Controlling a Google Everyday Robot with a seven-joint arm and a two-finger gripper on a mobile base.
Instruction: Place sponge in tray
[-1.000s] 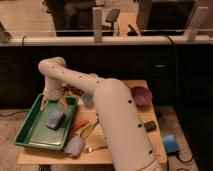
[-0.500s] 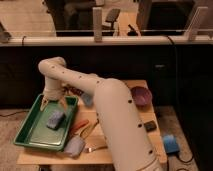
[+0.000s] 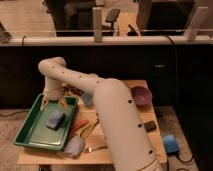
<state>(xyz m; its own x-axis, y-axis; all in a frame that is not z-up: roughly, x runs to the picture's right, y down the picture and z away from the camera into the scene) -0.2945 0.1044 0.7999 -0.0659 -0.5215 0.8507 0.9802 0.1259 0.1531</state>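
The green tray [image 3: 30, 134] sits on the left part of the wooden table. The small blue-grey sponge [image 3: 55, 119] lies inside the tray, near its far right side. My gripper [image 3: 54, 104] hangs beyond the sponge over the tray's far end. It is open, with its pale fingertips [image 3: 64, 105] spread apart and not touching the sponge. My white arm sweeps from the lower right up and over to the gripper and hides much of the table's middle.
A larger flat blue-grey piece [image 3: 75, 146] lies at the tray's front right corner. A small blue-grey cup [image 3: 87, 99], orange items [image 3: 80, 125], a utensil [image 3: 96, 148], a purple bowl [image 3: 141, 95] and a small dark object [image 3: 149, 126] are on the table. A blue object [image 3: 170, 143] lies on the floor to the right.
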